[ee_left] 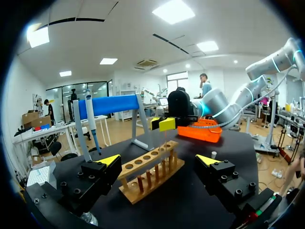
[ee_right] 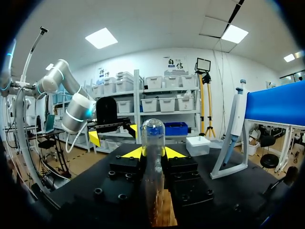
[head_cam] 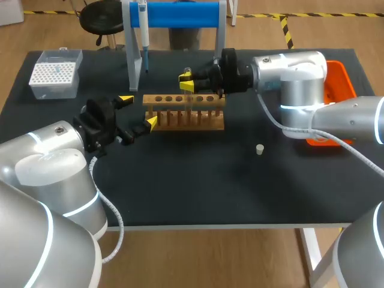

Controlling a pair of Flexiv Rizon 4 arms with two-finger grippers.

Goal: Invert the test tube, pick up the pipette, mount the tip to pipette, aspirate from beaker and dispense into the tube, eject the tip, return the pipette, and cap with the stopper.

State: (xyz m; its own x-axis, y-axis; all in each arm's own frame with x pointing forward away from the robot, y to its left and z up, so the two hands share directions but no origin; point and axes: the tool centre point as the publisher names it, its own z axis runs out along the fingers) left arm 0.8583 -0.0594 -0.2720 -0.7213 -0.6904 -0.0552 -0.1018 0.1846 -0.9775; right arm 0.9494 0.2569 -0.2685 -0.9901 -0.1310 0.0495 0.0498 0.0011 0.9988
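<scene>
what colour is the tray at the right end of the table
Bright orange. The tray shows best in the left wrist view; the head view has the right arm covering part of it.

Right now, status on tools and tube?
Right tool shut on tube, at rack. Left tool open, empty, at rack's left end. Pipette hangs on stand. No obstruction seen.
</scene>
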